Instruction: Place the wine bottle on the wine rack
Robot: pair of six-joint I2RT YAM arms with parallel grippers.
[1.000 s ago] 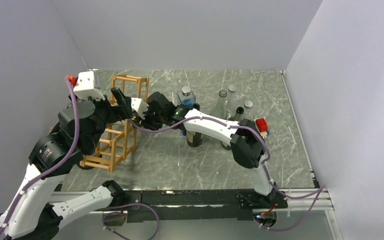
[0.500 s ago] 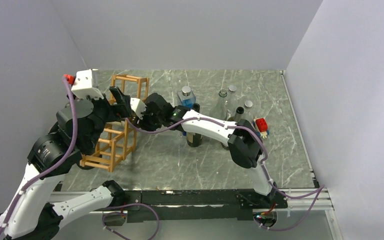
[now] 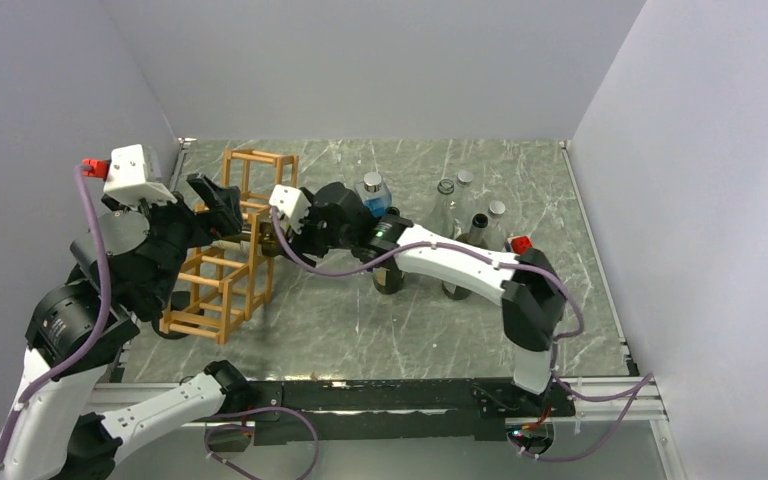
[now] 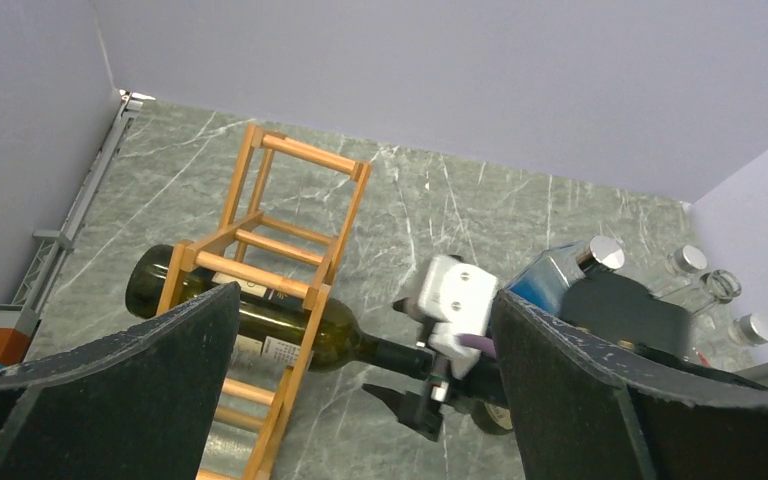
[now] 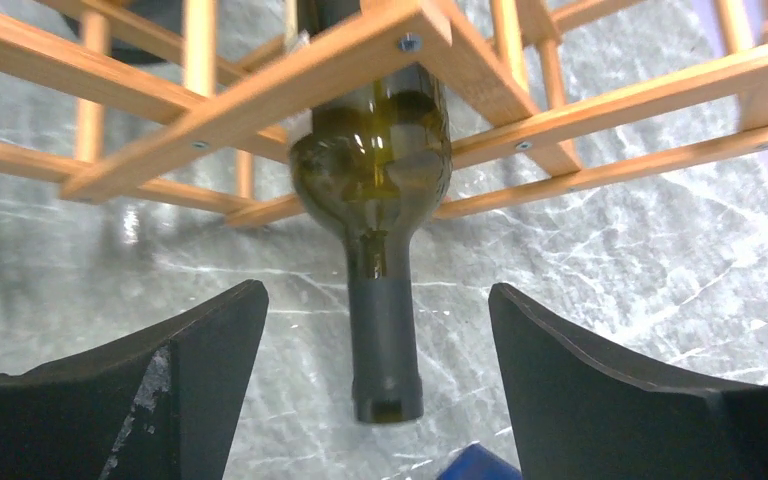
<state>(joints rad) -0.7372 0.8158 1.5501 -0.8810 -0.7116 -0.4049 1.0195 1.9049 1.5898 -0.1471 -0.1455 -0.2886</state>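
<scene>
The wine bottle (image 5: 375, 170) lies on its side in a cell of the wine rack (image 5: 260, 85), with its neck poking out to the right. The right gripper (image 5: 375, 295) stands wide astride the neck without touching it. The left gripper (image 4: 365, 300) hovers wide and empty. A skewed pull-back could snag the neck, dragging the bottle out or tipping the rack.

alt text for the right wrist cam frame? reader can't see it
A dark green wine bottle lies on its side in the wooden wine rack, neck pointing out toward the camera. The right gripper is open, its black fingers either side of the neck without touching it, above a grey marbled table.
</scene>
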